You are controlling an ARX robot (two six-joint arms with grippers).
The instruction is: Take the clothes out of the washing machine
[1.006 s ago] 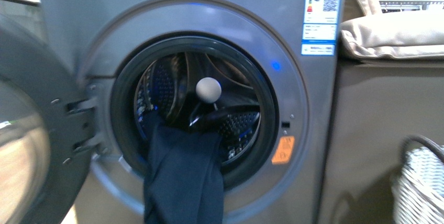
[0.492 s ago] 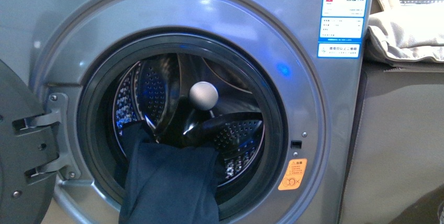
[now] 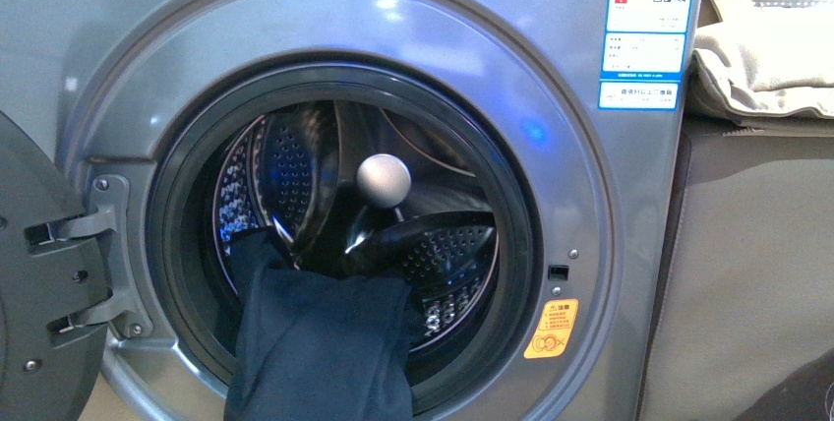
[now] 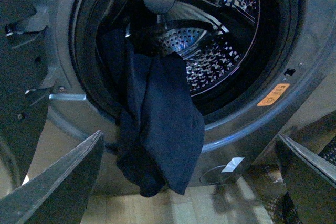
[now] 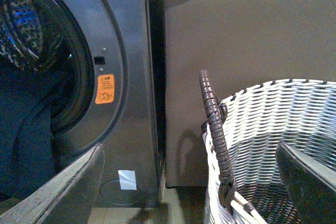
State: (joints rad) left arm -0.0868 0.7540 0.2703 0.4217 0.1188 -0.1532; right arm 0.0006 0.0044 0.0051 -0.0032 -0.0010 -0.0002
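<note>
The dark blue garment hangs over the lower lip of the washing machine opening, part inside the drum, part drooping down the front. It is not yet grasped, so lifting and carrying remain. The left jaws face it, spread wide and empty. The right jaws, equally spread, face the woven basket beside the machine. Nothing seems to block the reach; the open door hangs alongside.

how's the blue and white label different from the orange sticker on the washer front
The blue-white label is a tall upright rectangle; the orange sticker is smaller and tilted. The label sits high at the right edge of the washing machine; the sticker sits low, beside the porthole rim. Both are stuck on the grey front, right of the opening.
</note>
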